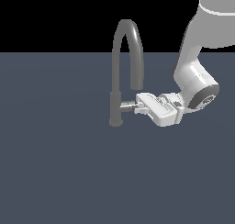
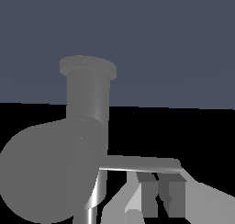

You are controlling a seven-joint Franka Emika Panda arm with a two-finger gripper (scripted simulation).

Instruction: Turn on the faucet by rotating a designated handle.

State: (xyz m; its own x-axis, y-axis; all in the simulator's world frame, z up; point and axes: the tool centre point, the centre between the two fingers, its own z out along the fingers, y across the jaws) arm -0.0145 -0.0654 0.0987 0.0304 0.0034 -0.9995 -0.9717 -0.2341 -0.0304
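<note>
The dark-grey gooseneck faucet (image 1: 117, 58) stands upright on the flat surface, its arched spout curving toward the exterior view's right. The short silver handle (image 1: 127, 106) sticks sideways from the base column (image 1: 115, 112) toward the exterior view's right. My gripper (image 1: 137, 108) is level with the handle, its fingertips right at the stub's outer end. In the wrist view the handle stub (image 2: 46, 172) is large and close, and its thin rod lever (image 2: 142, 163) crosses just over my gripper (image 2: 159, 193). The fingers stand close together with nothing between them.
The faucet stands on a plain blue-grey surface (image 1: 55, 163). My white arm (image 1: 197, 81) comes down from the exterior view's upper right. The spout's open end (image 1: 136, 86) hangs just above my gripper.
</note>
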